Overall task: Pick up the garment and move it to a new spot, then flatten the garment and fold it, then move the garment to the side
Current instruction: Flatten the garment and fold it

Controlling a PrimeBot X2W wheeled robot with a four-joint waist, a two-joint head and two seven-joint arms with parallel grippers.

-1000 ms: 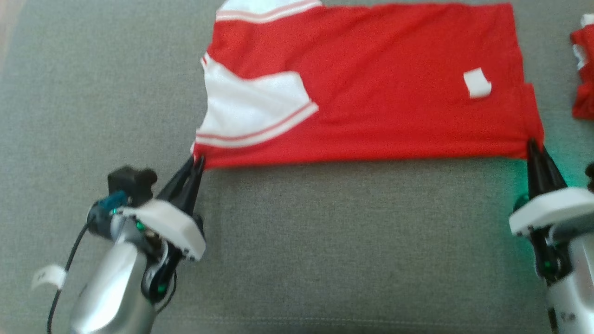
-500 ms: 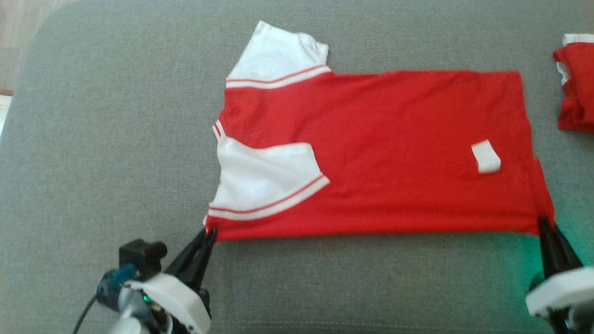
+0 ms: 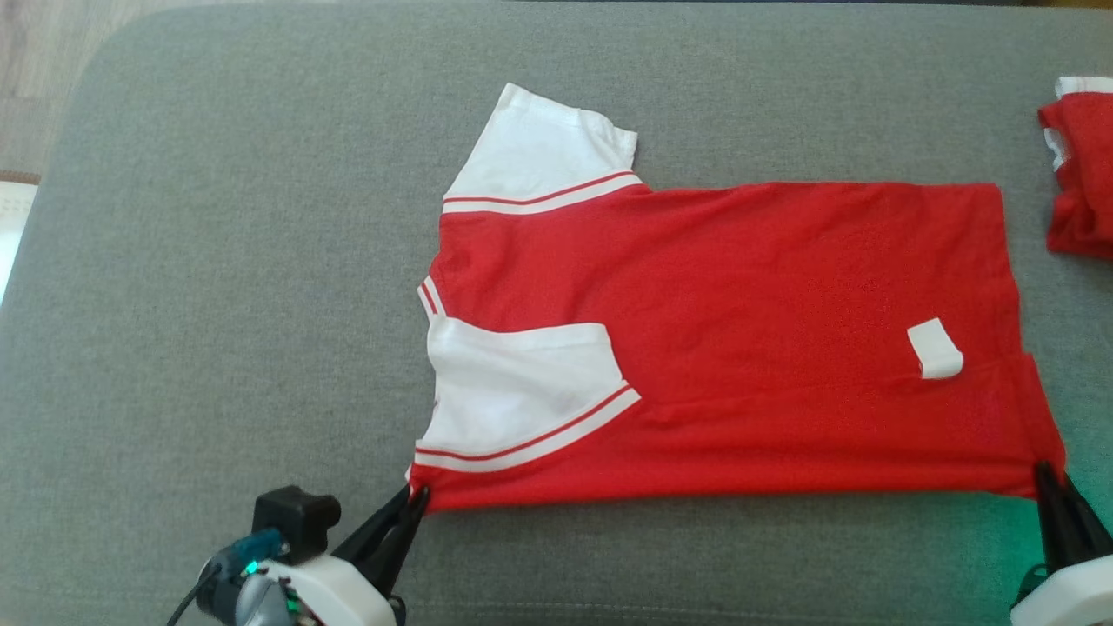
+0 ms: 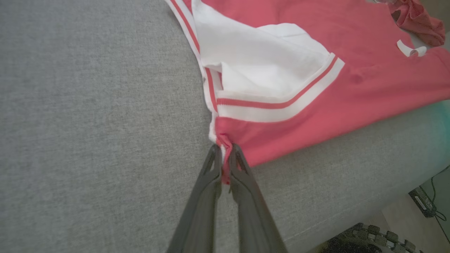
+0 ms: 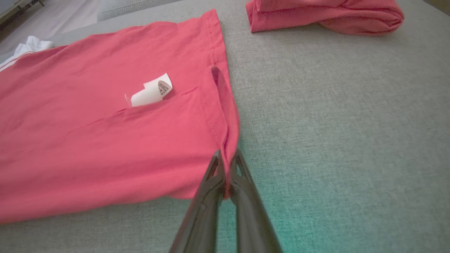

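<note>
The garment [image 3: 739, 348] is a red shirt with white, red-striped sleeves, lying flat and folded lengthwise on the grey cushion [image 3: 217, 304]. A white label [image 3: 935, 349] sticks out near its hem. My left gripper [image 3: 416, 497] is shut on the near shoulder corner of the garment [image 4: 316, 105], seen pinched in the left wrist view [image 4: 225, 154]. At the lower right my right gripper [image 3: 1043, 474] is shut on the near hem corner, where red cloth [image 5: 105, 140] shows between its fingertips [image 5: 226, 158].
A second red, bunched cloth [image 3: 1078, 174] lies at the cushion's far right [image 5: 323, 17]. The cushion's front edge drops to the floor, with cables [image 4: 425, 203] below. A pale floor strip [image 3: 17, 130] shows at the left.
My grippers have pulled the shirt toward the cushion's front edge. Both grippers keep their hold on the same garment corners, and the shirt looks drawn flatter.
</note>
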